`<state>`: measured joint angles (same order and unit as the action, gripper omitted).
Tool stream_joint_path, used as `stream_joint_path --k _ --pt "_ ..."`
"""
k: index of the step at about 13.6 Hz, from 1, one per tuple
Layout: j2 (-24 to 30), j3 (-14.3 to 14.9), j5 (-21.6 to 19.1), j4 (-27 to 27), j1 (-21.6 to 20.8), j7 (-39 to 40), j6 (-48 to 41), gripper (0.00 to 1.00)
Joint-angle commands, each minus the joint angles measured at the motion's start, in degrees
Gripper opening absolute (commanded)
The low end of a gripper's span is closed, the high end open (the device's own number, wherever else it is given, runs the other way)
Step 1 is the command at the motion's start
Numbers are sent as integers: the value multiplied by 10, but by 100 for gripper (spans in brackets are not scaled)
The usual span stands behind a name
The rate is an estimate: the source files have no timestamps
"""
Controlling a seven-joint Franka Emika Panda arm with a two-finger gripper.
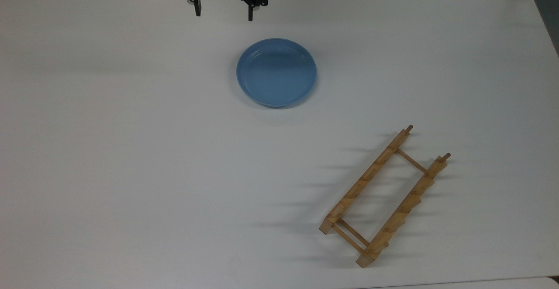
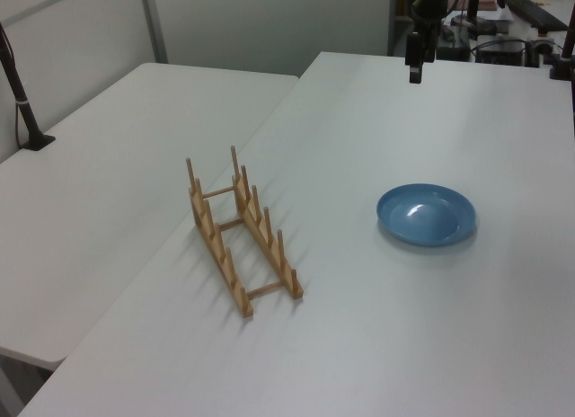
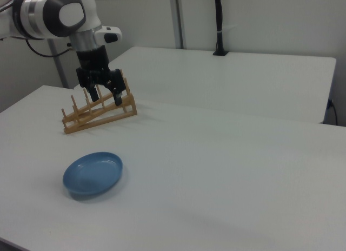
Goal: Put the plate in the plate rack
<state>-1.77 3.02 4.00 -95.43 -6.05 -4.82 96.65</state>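
1. White tabletop [image 1: 131, 149] carries everything; nothing is lifted yet.
2. Round glossy light-blue plate [image 1: 276, 72] lies flat, well apart from the small light-brown wooden peg rack [image 1: 384, 197].
3. Black two-finger gripper [image 1: 223, 14] hovers beyond the plate, fingers spread and empty, seemingly ready to descend on its rim.

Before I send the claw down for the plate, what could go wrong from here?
1. The plate lies flat on the table, so the open claw may slip off its low glossy rim.
2. The plate rack stands loose and angled to the table edges, so a misaligned plate could push or tip it.
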Motion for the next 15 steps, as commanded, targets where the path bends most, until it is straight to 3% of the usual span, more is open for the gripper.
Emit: stream_joint_path --k 1,8,13,15 --pt "17 0 3 -13 2 -1 -8 100" --pt "12 0 4 -17 2 21 -6 100" --pt "-27 1 9 -29 10 179 9 100" --pt "-56 0 12 -49 9 253 58 100"
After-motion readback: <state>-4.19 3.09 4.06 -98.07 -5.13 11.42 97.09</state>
